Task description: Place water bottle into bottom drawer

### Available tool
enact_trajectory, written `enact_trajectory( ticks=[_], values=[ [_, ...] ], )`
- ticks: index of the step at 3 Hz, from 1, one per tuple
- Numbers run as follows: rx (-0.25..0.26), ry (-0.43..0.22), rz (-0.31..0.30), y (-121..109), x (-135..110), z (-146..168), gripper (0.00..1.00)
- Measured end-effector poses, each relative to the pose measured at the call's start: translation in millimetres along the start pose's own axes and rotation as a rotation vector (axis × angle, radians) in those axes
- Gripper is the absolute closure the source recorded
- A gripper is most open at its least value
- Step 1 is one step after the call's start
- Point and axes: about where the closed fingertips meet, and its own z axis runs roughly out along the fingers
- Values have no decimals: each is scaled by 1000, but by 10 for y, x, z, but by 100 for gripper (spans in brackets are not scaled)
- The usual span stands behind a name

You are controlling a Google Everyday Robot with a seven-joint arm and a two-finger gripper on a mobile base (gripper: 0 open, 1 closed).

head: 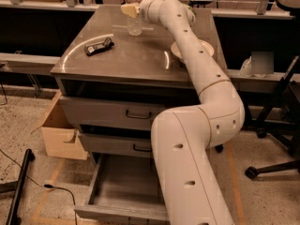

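The water bottle (134, 20), clear with a white cap, stands upright near the back edge of the grey cabinet top (117, 60). My gripper (131, 9) is at the bottle's upper part, reaching in from the right at the end of the long white arm. The bottle's base rests on the top. The bottom drawer (123, 187) is pulled open at the foot of the cabinet, its grey inside bare; the arm's thick lower link covers its right part.
A black handheld object (99, 46) lies on the left of the top. A white bowl (205, 48) sits on the right, partly behind the arm. A cardboard box (58, 131) stands left of the cabinet and an office chair (276, 125) on the right.
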Motion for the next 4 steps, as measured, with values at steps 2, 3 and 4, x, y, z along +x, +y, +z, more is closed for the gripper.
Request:
enact_trajectory(
  ticks=[2,3,4],
  values=[
    [-35,-31,5,-37,-154,-168,88],
    [-91,-27,2,-87,-266,-510,100],
    [-164,-36,-13,-26,-310,-867,100]
  ],
)
